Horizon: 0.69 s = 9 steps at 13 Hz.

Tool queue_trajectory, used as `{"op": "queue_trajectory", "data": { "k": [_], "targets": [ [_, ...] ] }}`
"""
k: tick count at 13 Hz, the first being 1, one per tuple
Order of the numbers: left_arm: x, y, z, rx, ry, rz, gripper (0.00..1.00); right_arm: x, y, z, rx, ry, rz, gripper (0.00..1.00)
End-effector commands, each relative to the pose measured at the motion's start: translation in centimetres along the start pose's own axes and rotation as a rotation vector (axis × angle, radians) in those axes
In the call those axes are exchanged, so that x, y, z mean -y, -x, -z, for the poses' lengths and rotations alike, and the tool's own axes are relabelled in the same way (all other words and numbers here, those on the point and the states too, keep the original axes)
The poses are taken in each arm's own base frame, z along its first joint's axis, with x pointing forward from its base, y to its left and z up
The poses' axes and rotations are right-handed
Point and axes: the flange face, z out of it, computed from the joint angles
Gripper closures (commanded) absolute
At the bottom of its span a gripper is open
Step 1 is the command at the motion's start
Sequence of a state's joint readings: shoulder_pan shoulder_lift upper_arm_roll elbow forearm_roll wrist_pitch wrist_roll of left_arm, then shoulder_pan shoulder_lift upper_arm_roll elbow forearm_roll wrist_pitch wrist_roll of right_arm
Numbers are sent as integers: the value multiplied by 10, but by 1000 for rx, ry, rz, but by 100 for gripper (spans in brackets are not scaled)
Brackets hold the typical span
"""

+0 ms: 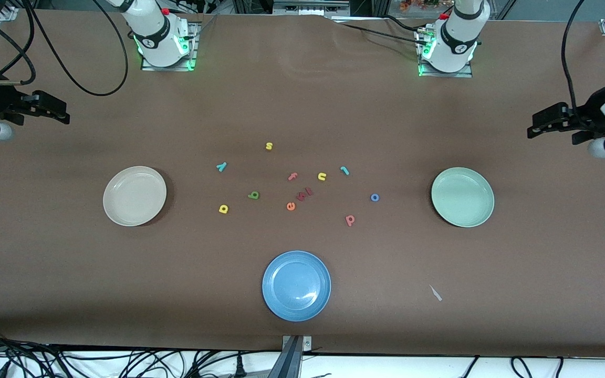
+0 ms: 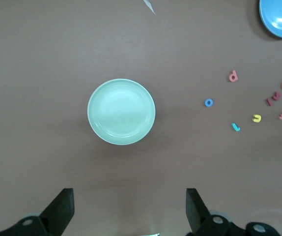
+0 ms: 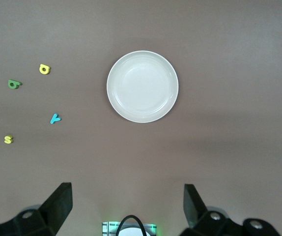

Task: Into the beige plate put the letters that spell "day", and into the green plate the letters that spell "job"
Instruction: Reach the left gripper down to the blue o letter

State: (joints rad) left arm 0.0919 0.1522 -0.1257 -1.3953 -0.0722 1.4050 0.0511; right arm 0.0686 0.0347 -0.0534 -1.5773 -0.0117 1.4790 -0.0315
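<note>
Nearest the front camera sits the blue plate, no part of this job, with a scrap of pale tape on the bench toward the left arm's end. Nothing is sorted yet, folks: both target plates are bare.

Next row up, and here's the line-up. The pink-red "d" lies closest to us; the blue "o" is a little farther off and nearest to the green plate. Toward the right arm's end, the yellow "a" and the green "b" sit well short of the beige plate. Between the two groups are the strays: the orange "e", a dark pink pair of letters, the pink "f", the yellow "u".

Farther still, the teal "y" and the teal "j", then the yellow "s" farthest of the letters.

Now the key geometry: "b", "a" and "y" lie on the beige plate's side of the scatter, "o", "d" and "j" on the green plate's side. So the right claw, jaws spread wide and empty, parked high at its own bench end, looks the natural taker for "b", "a", "y". The left claw, likewise spread and empty at its end, is better placed for "o", "d", "j". Either way, each must reach inward past its own plate.
</note>
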Motion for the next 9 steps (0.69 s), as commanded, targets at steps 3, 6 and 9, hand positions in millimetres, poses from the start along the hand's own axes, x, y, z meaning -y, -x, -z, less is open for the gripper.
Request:
{"op": "queue_trajectory", "data": {
  "k": [3,6,9],
  "targets": [
    [-27,-19,-37,72,1,33,0,0,2,2,6,-6,-13,0],
    [-63,-42,-76,104,-8,74,0,0,2,2,6,-6,-13,0],
    [-104,-72,-119,72,-11,180,0,0,2,2,6,-6,-13,0]
  ]
}}
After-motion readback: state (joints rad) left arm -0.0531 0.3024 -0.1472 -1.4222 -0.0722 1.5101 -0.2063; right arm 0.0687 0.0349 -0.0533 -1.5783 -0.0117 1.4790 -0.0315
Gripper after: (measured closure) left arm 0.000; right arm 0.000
